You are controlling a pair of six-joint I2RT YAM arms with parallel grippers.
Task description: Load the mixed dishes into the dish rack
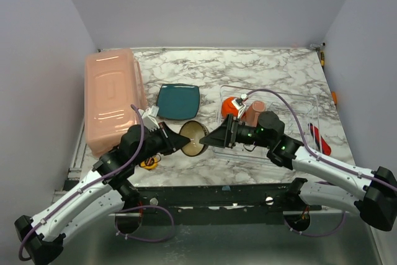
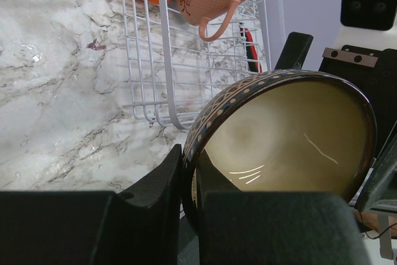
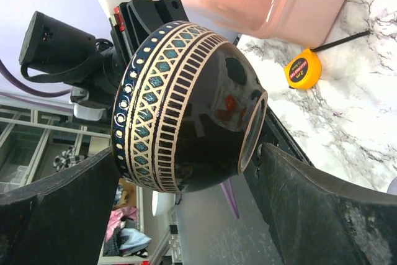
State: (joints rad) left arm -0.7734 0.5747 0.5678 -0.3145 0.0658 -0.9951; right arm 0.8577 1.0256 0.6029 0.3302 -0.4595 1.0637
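Over marble tabletop (image 1: 279,66), mid-frame, left gripper (image 1: 178,142) is pinching the brown bowl (image 1: 193,139) while right gripper (image 1: 214,139) is standing wide around it, apparently untouching; releasing early risks a drop.

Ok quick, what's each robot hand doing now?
Left gripper: shut on the rim of the dark brown bowl.
Right gripper: open, jaws either side of the bowl.

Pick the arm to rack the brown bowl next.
Right, likely. The left pincer is shut on the brown bowl at its rim, holding it off the table. The right pincer stands open around its base, and the dish rack lies on that side.
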